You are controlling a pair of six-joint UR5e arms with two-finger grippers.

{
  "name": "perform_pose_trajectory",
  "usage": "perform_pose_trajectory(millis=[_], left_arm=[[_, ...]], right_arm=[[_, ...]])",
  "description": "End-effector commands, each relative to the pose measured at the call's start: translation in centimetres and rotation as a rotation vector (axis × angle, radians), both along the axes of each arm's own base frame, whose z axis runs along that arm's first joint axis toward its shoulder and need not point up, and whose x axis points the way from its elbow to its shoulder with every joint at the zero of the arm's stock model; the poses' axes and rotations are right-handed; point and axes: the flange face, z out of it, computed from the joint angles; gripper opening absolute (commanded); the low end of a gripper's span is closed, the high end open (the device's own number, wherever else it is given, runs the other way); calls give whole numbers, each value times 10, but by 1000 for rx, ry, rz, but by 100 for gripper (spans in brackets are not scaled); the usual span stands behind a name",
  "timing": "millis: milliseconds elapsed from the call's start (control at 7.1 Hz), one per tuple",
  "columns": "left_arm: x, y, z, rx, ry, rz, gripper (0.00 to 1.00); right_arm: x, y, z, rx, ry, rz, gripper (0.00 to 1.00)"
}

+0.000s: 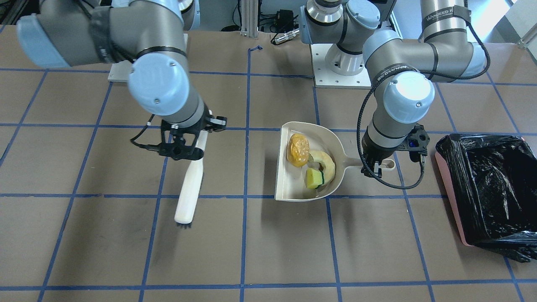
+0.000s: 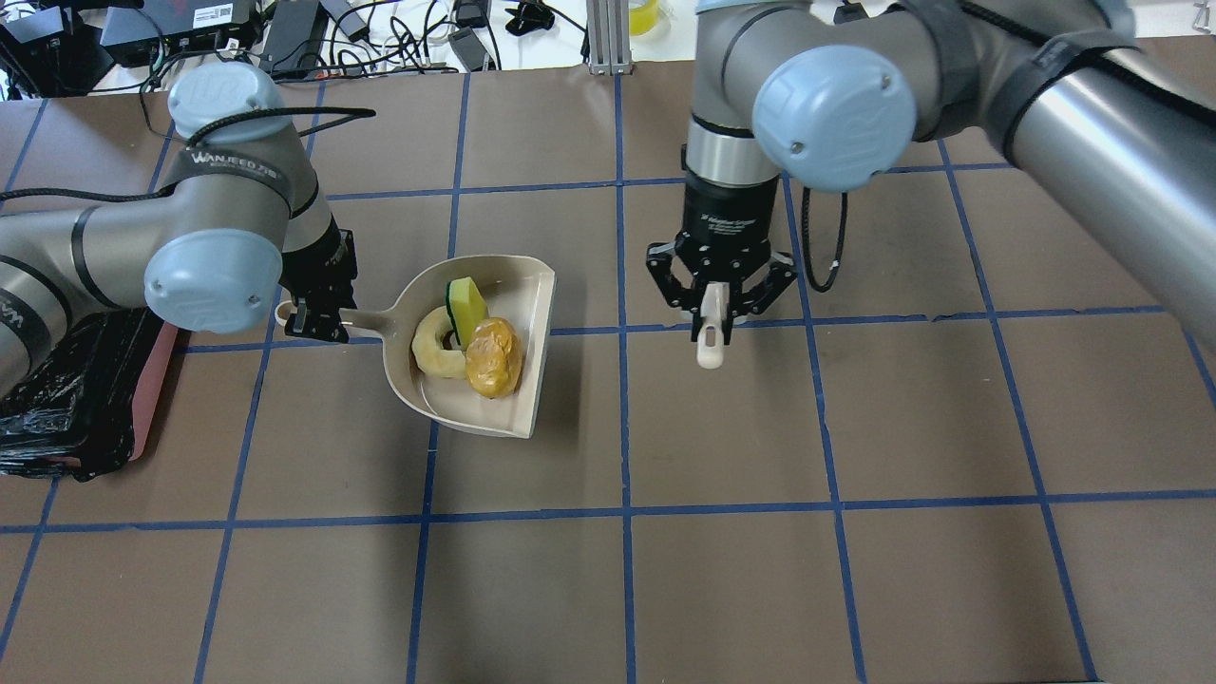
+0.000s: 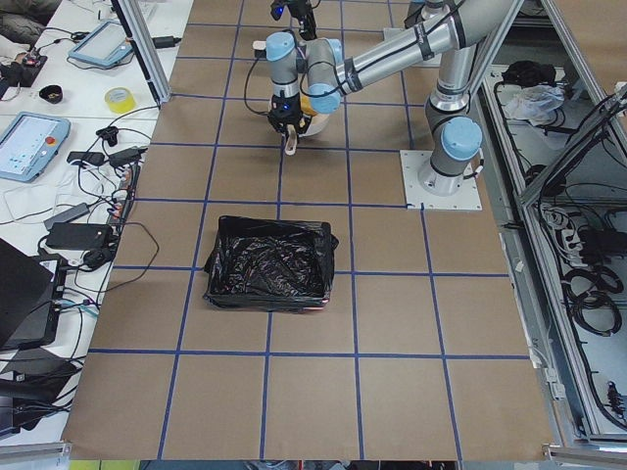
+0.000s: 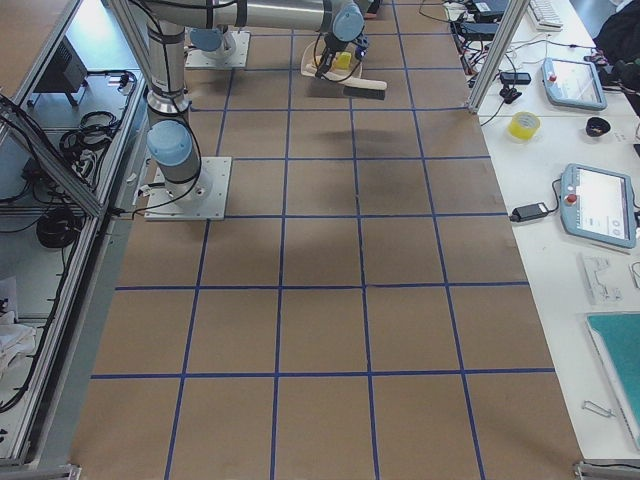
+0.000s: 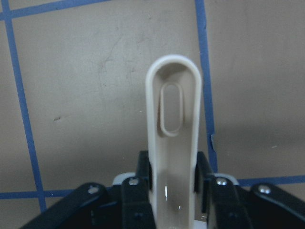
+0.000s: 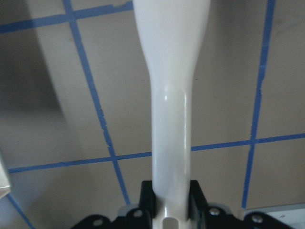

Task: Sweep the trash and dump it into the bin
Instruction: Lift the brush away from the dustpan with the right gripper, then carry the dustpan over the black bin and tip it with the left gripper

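The beige dustpan point(image 1: 293, 184) holds all three trash items: the amber lumpy piece point(image 1: 298, 149), the cream crescent slice point(image 1: 329, 164) and the yellow-and-green sponge point(image 1: 314, 178). They also show in the overhead view: amber piece point(image 2: 494, 357), slice point(image 2: 432, 342), sponge point(image 2: 465, 302). My left gripper point(image 1: 377, 165) is shut on the dustpan handle point(image 5: 174, 119). My right gripper point(image 1: 186, 144) is shut on the white brush point(image 1: 189, 188), well clear of the pan. The bin point(image 1: 486, 188), pinkish-red with a black bag, stands beyond my left gripper, away from the pan.
The brown table carries a blue tape grid. An arm base plate point(image 1: 335, 71) sits at the robot side. Cables and devices point(image 2: 285, 38) lie past the table's far edge. The bin also shows in the overhead view point(image 2: 66, 380), partly under my left arm.
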Motion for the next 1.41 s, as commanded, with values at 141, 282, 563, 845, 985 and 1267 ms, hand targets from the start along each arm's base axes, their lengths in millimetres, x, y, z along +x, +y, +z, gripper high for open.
perform_pose_trajectory(millis=[141, 282, 563, 845, 985, 1267], left_arm=[[59, -40, 54, -111, 76, 105, 0], [104, -50, 71, -152, 98, 158, 0], [220, -45, 76, -169, 144, 268, 0], [308, -30, 98, -164, 127, 253, 0], [348, -20, 103, -158, 92, 192, 0], [423, 0, 104, -153, 66, 90, 0]], right_arm=[[-167, -52, -24, -10, -22, 79, 6], [-205, -64, -33, -24, 21, 73, 5], [-278, -76, -51, -38, 31, 102, 3], [-318, -95, -91, -63, 31, 188, 2], [-323, -94, -100, -50, 23, 180, 2], [-331, -87, -125, -37, 14, 172, 2]])
